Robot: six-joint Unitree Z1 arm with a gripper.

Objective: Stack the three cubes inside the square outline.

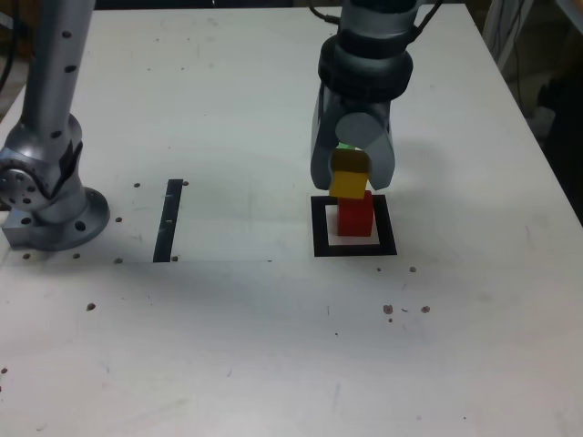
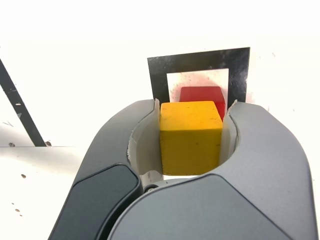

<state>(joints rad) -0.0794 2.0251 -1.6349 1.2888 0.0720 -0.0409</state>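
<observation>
Fingers (image 2: 250, 145) flanking yellow cube (image 2: 191, 136)

Lab: bolted arm base (image 1: 50, 214) on taped white table (image 1: 273, 355).

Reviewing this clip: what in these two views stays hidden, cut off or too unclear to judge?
- Green cube: only a sliver shows behind the claw in the exterior view; absent from the wrist view.
- Whether the yellow cube already rests on the red cube: the exterior view suggests contact, but the yellow cube hides the seam in the wrist view.
- Square outline: its near side is covered by the claw in the wrist view.
- Small dark specks on the table: too small to identify.
</observation>
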